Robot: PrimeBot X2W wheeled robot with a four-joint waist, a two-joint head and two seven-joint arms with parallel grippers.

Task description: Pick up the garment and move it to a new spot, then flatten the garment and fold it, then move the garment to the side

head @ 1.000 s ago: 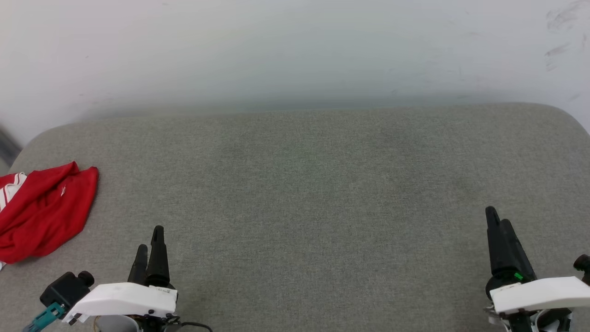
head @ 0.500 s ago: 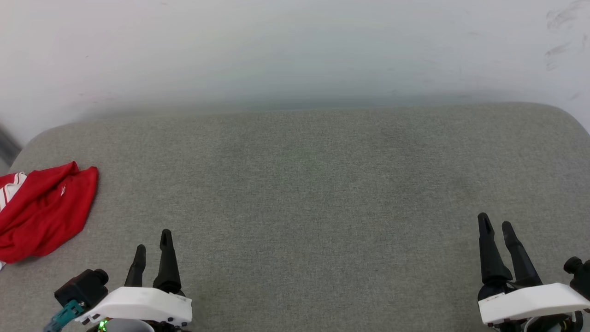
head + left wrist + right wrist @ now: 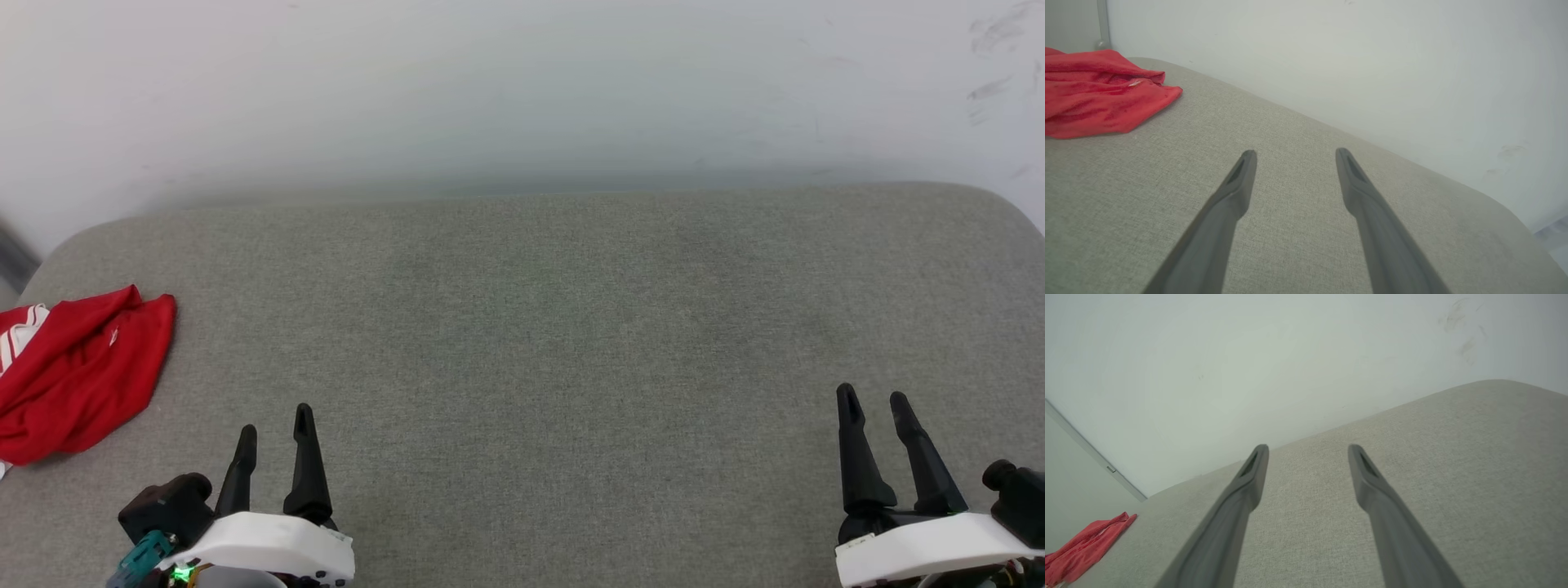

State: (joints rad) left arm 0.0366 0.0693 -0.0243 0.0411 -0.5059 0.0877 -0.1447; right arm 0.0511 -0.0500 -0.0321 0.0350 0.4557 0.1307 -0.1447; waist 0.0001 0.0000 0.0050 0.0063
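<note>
Both sets of fingers have stayed parted since a second ago: my left gripper (image 3: 275,419) and right gripper (image 3: 872,394) now stand wide, holding nothing. The garment (image 3: 77,376) lies crumpled at the left edge of the grey cushion (image 3: 531,327), left of and slightly ahead of my left gripper and well apart from the right, its length slanting away toward the wall. Only bare cushion lies between, so I judge the left arm should reach for it.
</note>
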